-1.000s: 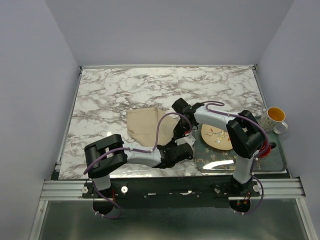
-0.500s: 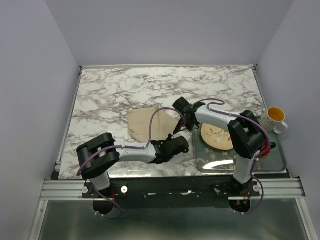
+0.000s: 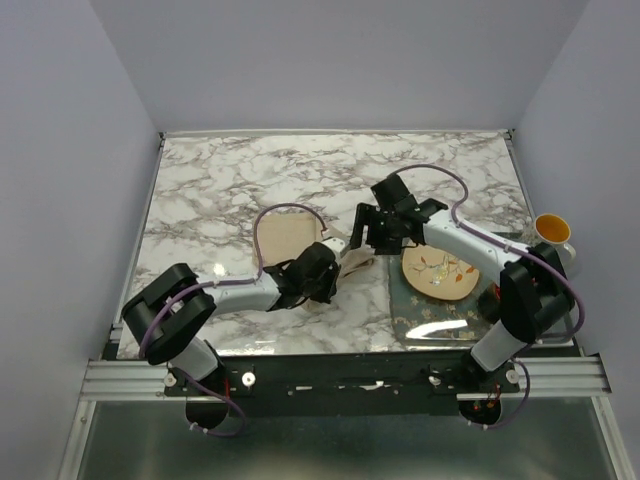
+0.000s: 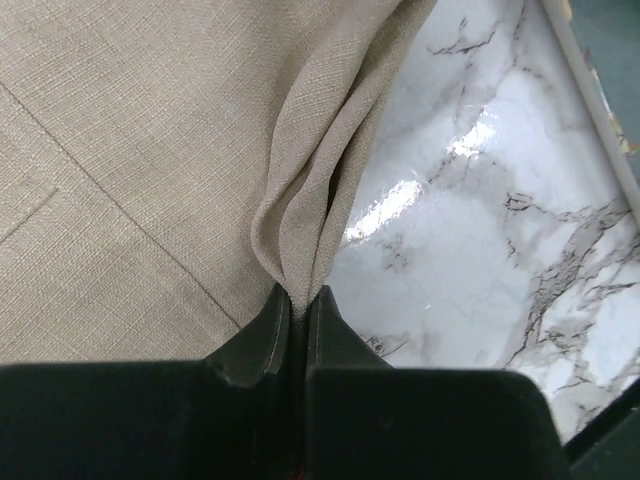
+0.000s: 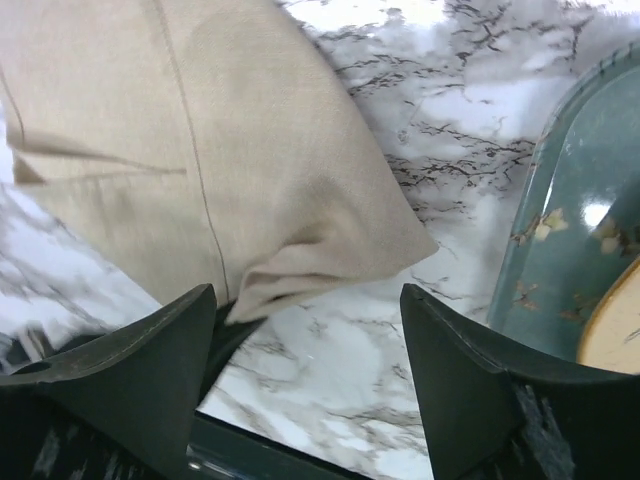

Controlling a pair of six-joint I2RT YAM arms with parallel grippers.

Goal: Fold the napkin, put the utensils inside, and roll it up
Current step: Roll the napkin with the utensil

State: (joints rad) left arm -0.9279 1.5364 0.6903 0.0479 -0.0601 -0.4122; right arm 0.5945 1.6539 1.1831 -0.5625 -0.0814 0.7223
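The tan napkin (image 3: 285, 237) lies crumpled on the marble table, left of the tray. My left gripper (image 3: 338, 266) is shut on a raised fold at the napkin's right edge. In the left wrist view the napkin (image 4: 150, 140) rises into the closed left gripper (image 4: 298, 296). My right gripper (image 3: 366, 232) hangs open just above and to the right of that edge. The right wrist view shows the right gripper (image 5: 305, 292) wide open with only marble between its fingers, and the napkin (image 5: 230, 150) just beyond them. The utensils are out of view.
A green tray (image 3: 478, 316) sits at the right front and carries a round tan plate (image 3: 437, 272). The tray rim (image 5: 560, 200) lies right of my right gripper. A yellow-and-white mug (image 3: 553, 231) stands at the table's right edge.
My right gripper has opened, let go of the napkin and risen a little. My left gripper has closed on the napkin's edge.
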